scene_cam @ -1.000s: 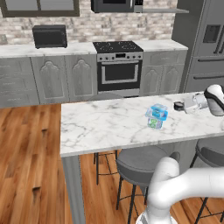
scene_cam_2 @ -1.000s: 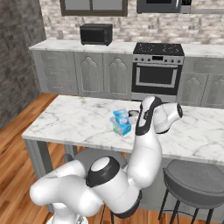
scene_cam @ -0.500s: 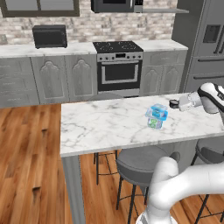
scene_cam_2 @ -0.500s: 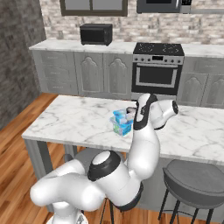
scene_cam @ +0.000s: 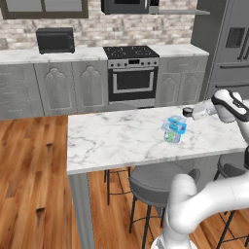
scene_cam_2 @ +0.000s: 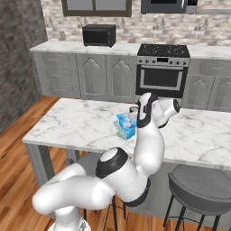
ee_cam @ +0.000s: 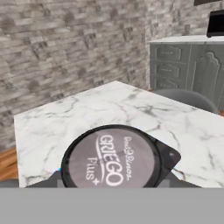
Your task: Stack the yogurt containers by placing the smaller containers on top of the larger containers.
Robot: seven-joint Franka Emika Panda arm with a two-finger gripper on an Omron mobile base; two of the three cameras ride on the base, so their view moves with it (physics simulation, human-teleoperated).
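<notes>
2 tubs (scene_cam: 173, 130) stacked, pincer (scene_cam: 187, 112) higher.

Grey band cuts off the lid (ee_cam: 110, 158); tool (scene_cam: 187, 112) tips too small to tell

We see our arm (scene_cam_2: 149, 149) as glossy white rounded segments with dark joint bands and a bulbous white base.

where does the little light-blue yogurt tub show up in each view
Left base view: right of centre, the small light-blue tub sits on top of the green-labelled tub, left of the end effector.
Right base view: centre, on the same stack, just left of the arm.
Hand view: I cannot clearly see it past the dark printed lid at bottom centre.
Shared landmark: the marble island counter.
</notes>
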